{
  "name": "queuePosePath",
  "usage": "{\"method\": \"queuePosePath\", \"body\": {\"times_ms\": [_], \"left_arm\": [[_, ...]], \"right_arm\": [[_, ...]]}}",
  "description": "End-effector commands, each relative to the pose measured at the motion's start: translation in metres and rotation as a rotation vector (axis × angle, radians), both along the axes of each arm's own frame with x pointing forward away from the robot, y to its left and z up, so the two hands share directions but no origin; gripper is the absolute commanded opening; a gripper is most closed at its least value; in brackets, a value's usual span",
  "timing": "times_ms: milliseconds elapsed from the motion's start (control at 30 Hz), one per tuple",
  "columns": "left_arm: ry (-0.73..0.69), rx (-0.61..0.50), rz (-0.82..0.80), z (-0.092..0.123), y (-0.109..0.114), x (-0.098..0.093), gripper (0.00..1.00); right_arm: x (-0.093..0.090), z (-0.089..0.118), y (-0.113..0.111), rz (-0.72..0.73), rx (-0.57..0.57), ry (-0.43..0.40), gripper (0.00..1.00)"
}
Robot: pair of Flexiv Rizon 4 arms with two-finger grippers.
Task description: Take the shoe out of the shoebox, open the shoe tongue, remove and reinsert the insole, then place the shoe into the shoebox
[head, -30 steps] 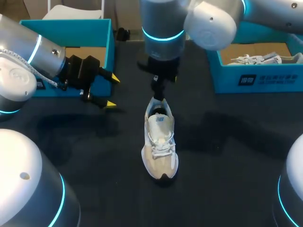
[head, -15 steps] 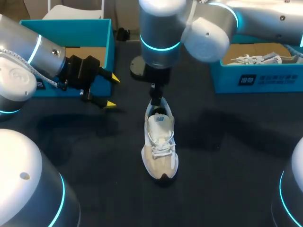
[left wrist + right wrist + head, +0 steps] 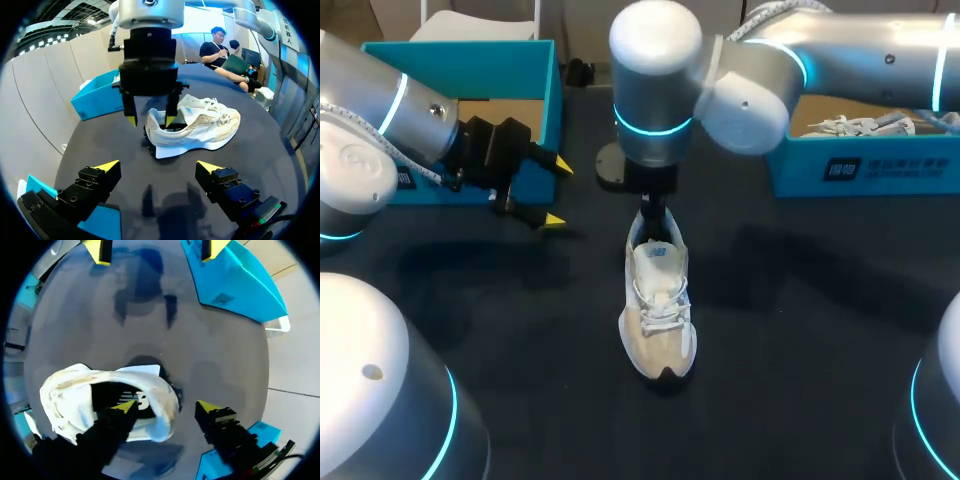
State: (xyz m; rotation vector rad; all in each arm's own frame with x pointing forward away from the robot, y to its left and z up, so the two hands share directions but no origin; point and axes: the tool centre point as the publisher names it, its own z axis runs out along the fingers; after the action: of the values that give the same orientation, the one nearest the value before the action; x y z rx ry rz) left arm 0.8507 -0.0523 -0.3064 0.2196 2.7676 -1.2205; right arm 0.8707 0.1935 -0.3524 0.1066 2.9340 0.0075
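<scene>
The first step looks done: the shoe [image 3: 658, 300] stands upright on its sole in the middle of the table [image 3: 800, 330], toe toward the near edge and heel toward the far edge, out of both boxes; the right gripper [image 3: 150, 120] hangs over the heel with its jaws apart, one finger down inside the opening and the other just outside the heel wall, so it straddles the collar without clamping it; the insole [image 3: 141, 401] appears to lie in place inside, so I judge its removal is only being set up; whether the tongue is fully opened I cannot tell; the left gripper [image 3: 558, 193] waits released near the left edge, holding nothing, beside the shoebox [image 3: 535, 80] at the far left corner; pulling the insole, refitting it and boxing the shoe are all left.
</scene>
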Motion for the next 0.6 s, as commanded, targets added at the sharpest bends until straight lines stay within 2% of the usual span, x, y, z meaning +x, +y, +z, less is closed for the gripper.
{"method": "queuePosePath", "body": {"times_ms": [33, 100, 267, 433, 533, 567, 600], "left_arm": [[0.0, 0.001, -0.001, 0.0005, 0.0007, -0.0004, 1.0], [0.0, 0.001, -0.001, 0.0005, 0.0007, -0.0004, 1.0], [0.0, 0.001, -0.001, 0.0005, 0.0007, -0.0004, 1.0], [0.0, 0.001, -0.001, 0.0005, 0.0007, -0.0004, 1.0], [0.0, 0.001, -0.001, 0.0005, 0.0007, -0.0004, 1.0], [0.0, 0.001, -0.001, 0.0005, 0.0007, -0.0004, 1.0], [0.0, 0.001, -0.001, 0.0005, 0.0007, -0.0004, 1.0]], "right_arm": [[0.0074, -0.0084, 0.0019, 0.007, -0.006, 0.008, 0.62], [0.0078, -0.0114, 0.0002, 0.014, -0.013, 0.009, 0.49], [0.0044, -0.0133, -0.0013, 0.028, -0.023, 0.018, 0.43], [0.0017, -0.0144, -0.0025, 0.022, -0.03, 0.019, 0.31], [0.0011, -0.015, -0.0023, 0.014, -0.039, 0.002, 0.04], [0.0015, -0.0146, -0.002, 0.012, -0.037, -0.001, 0.0], [0.0016, -0.0145, -0.0019, 0.011, -0.037, -0.002, 0.0]]}}
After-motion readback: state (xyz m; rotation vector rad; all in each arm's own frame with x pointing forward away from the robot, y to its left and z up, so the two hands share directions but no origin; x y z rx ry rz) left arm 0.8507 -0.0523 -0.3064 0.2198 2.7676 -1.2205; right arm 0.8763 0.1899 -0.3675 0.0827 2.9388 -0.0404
